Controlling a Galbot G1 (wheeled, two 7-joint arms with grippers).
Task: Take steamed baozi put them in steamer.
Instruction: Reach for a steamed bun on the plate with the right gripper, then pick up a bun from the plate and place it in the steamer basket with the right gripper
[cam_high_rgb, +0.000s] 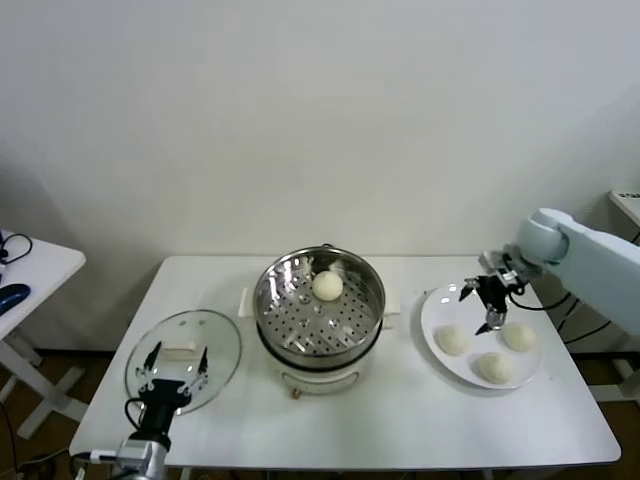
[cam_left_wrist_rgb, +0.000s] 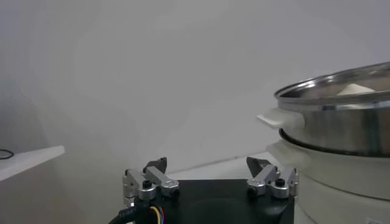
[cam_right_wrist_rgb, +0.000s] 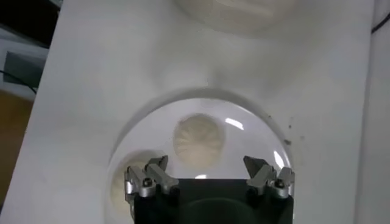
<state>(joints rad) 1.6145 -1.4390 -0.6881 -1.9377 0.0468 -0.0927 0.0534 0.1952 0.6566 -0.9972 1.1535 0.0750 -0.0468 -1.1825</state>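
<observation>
The right gripper (cam_high_rgb: 483, 306), jaws spread and empty, is hovering over the plate (cam_high_rgb: 432, 312), just above the nearest bun (cam_right_wrist_rgb: 198, 136); the left gripper (cam_high_rgb: 174, 366), also spread, is idling far beside the steamer (cam_high_rgb: 275, 340)

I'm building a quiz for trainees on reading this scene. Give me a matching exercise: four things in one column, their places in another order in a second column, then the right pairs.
Things:
1. single cream-white baozi
2. round glass lid
3. open right gripper
4. three cream-white baozi

Places:
A. on the flat white plate
B. hovering over the plate's left part
C. on the perforated tray inside the shiny steel steamer
D. flat on the white table, left of the steamer, with the open left gripper over it

Pairs: 1-C, 2-D, 3-B, 4-A
</observation>
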